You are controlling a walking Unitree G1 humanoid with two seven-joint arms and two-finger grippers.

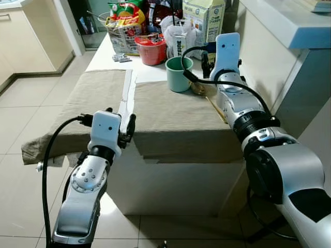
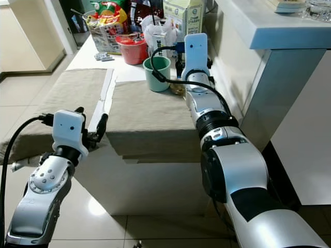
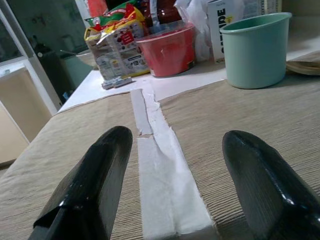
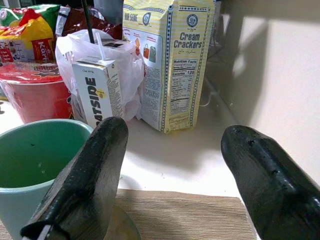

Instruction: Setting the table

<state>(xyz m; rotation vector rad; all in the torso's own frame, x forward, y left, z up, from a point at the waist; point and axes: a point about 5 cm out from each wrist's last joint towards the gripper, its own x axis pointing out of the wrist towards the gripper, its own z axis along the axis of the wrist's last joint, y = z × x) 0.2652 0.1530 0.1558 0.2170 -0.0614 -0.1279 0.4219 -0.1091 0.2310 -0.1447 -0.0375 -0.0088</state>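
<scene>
Two beige cloth mats [image 1: 176, 116] cover the near part of the white table [image 1: 111, 51], with a bare white strip [image 3: 162, 165] between them. A mint-green cup [image 1: 179, 74] stands upright at the far edge of the right mat. Beside it lies a wooden spoon [image 1: 198, 89]. My right gripper [image 4: 170, 175] hovers open just right of the cup, over the spoon, holding nothing. My left gripper [image 3: 172, 175] is open and empty at the table's near edge, with its fingers [image 3: 95, 180] straddling the white strip.
A red bowl [image 1: 151, 49], a snack bag [image 1: 124, 23], an Oatside carton [image 4: 97, 92] and a cream crackers bag [image 4: 170, 60] crowd the table's far end. A tall white counter [image 1: 289, 20] stands close on the right. Tiled floor [image 1: 31, 103] lies to the left.
</scene>
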